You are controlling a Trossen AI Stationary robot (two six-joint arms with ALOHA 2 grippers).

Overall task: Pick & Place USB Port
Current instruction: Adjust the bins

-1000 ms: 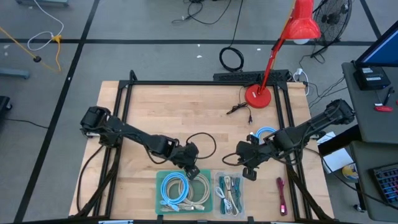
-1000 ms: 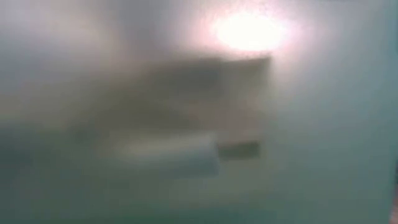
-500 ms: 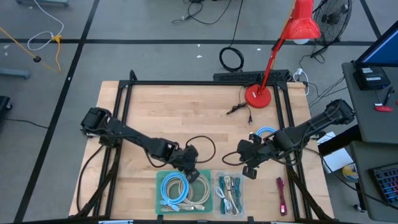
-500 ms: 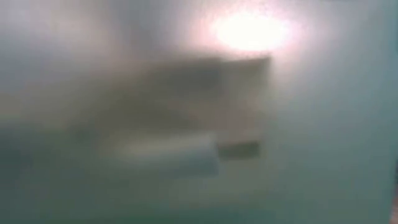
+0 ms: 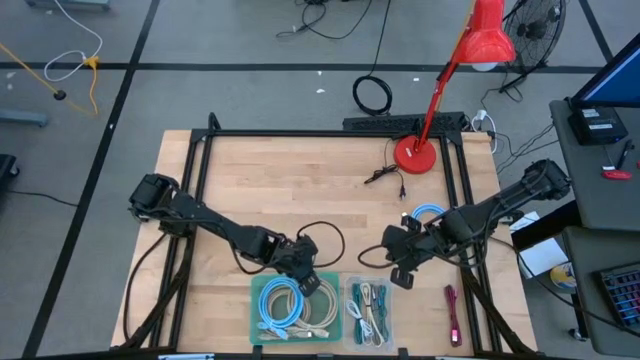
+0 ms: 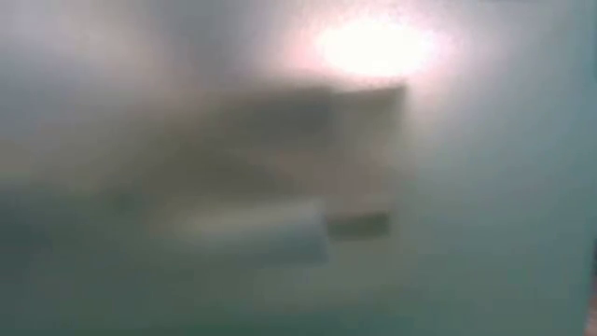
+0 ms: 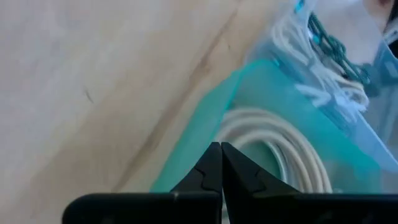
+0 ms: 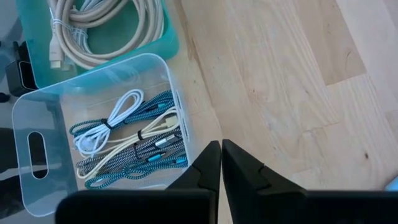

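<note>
My left gripper (image 5: 307,277) (image 7: 221,149) is shut above the far rim of the teal bin (image 5: 256,300) (image 7: 205,124), which holds coiled white cable (image 7: 273,137) and blue cable (image 5: 275,305). The black cable loop (image 5: 322,232) just beyond the left gripper is the left arm's own cable. My right gripper (image 5: 402,277) (image 8: 221,146) is shut over bare wood beside the clear bin (image 5: 347,300) (image 8: 37,106), which holds several bundled cables. A second black cable loop by the right gripper is the right arm's own. I cannot make out a USB port among the cables. My left gripper's shut fingers show nothing between them in the left wrist view. In the high view the gripper's own body hides their tips, so I cannot tell whether they touch anything.
A blue cable coil (image 5: 428,213) lies beyond the right gripper and a dark red cable (image 5: 453,315) near the front right corner. A red desk lamp (image 5: 412,152) stands at the back, with a small black cable (image 5: 385,175) beside it. The table's middle is bare wood.
</note>
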